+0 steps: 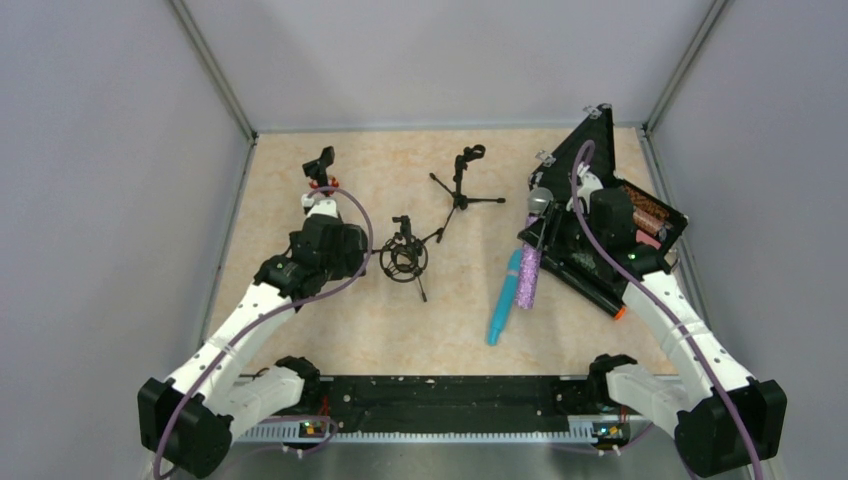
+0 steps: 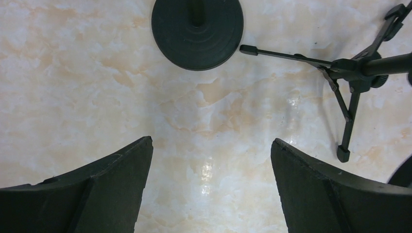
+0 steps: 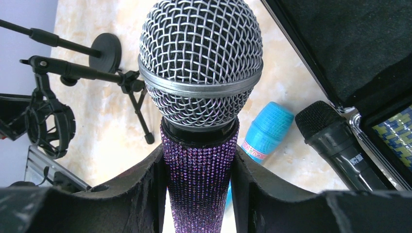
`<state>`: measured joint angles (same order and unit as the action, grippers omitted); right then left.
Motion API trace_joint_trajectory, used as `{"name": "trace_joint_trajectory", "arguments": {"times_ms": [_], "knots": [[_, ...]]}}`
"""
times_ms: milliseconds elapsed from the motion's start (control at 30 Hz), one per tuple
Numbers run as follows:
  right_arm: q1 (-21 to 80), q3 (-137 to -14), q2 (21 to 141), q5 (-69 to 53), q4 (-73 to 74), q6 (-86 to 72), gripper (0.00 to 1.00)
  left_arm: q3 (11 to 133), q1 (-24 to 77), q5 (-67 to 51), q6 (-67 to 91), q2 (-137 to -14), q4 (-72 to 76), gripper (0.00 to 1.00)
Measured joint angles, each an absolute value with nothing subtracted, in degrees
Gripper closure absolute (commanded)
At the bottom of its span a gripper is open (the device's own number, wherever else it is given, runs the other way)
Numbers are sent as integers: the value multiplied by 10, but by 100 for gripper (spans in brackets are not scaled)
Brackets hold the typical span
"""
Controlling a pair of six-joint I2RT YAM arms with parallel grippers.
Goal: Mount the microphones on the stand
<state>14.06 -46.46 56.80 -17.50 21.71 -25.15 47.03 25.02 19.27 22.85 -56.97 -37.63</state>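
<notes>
You are on the first microphone, and none of the three sits in a holder yet. Your right gripper [image 3: 199, 167] is clenched on the glittery shaft of the purple microphone [image 3: 200, 63], just below its silver mesh head. It holds the microphone right of the desk's centre, beside the open black case [image 1: 600, 150] that fills the far right corner. I cannot tell whether its tail is off the surface.

The turquoise microphone [image 1: 503, 300] lies flat just left of the purple one, pointing toward the near edge. The black microphone [image 3: 340, 145], orange at its end, rests along the case's near rim.

Your left gripper [image 2: 211, 145] is released, its fingers spread and holding nothing. It hangs over bare desk toward the far left corner, facing the round-base stand [image 2: 197, 29].

The tripod stand [image 1: 460, 195] is at mid-desk near the far edge. The shock-mount stand [image 1: 404, 258] is just nearer to you and left of it.

The next move probably calls for carrying the purple microphone left toward one of these holders and lining its shaft up with the clip's opening. These light stands look likely to skid or tip when pushed, so consider bracing the stand's base or pole with your free left gripper before you press in.
</notes>
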Motion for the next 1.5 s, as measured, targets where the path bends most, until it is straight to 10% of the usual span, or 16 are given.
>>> {"name": "trace_joint_trajectory", "arguments": {"times_ms": [1500], "knots": [[377,-553,662,-182,-153,-157,100,276,125,-24,133,-275,-121,3]]}}
